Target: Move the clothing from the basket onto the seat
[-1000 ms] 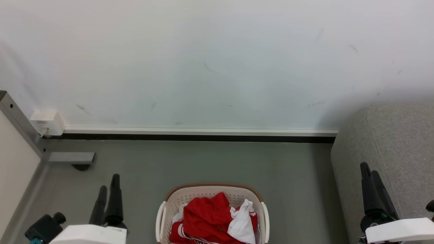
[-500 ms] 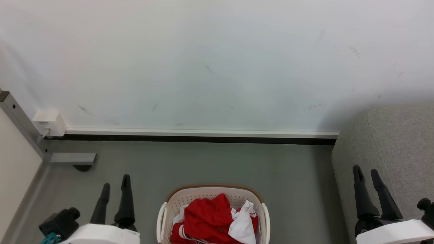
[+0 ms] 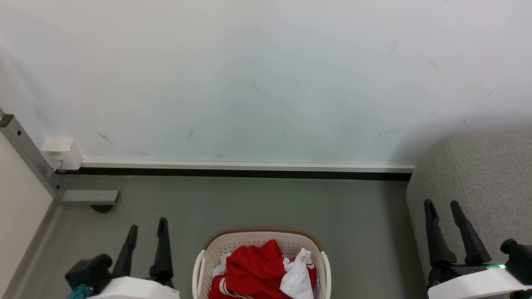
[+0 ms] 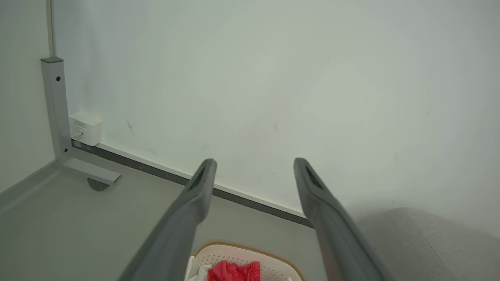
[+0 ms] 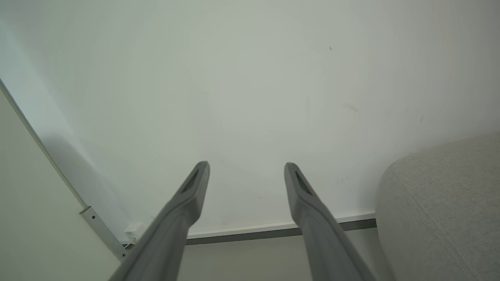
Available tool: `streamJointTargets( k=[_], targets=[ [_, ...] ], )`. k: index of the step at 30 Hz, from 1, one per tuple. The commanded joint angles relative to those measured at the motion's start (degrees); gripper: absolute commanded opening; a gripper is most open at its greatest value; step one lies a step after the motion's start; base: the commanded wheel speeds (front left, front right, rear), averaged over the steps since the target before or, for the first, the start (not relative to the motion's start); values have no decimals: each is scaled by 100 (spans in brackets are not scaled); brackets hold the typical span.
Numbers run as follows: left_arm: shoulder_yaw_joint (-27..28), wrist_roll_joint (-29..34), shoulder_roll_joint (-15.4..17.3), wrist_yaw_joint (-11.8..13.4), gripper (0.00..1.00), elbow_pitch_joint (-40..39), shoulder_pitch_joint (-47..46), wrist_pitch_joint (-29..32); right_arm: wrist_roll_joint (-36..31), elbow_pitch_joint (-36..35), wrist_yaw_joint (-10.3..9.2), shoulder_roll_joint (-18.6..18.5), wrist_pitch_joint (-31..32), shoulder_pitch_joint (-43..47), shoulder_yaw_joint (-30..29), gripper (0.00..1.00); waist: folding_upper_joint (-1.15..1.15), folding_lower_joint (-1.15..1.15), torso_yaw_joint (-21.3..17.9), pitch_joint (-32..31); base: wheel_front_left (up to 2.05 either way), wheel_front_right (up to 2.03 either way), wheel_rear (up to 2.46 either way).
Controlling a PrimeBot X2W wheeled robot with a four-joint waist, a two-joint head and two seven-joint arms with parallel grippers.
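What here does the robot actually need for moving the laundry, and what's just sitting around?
Part of the job:
- red clothing
- basket holding it
- grey seat
- left gripper and right gripper, both open

Just there:
- white wall box
- grey metal bracket
- skirting board

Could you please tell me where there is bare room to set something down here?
The floor between the basket and the skirting board is bare, as is the visible top of the seat. The basket itself is crowded, heaped with clothing.
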Motion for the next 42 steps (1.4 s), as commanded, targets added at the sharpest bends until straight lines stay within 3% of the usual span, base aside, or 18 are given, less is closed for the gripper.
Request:
streamJointTargets(
  k=[1, 42],
  targets=[
    [-26, 258, 67, 37, 100, -17, -3, -69, -157, -59, -8, -18, -67, -53, 26, 100, 0, 0, -1, -9, 0, 0, 0],
    [-314, 2198, 134, 250, 100, 58, 133, -533, -1748, 566, -12, 0, -533, -91, 14, 100, 0, 0, -54, -135, 0, 0, 0]
  ],
)
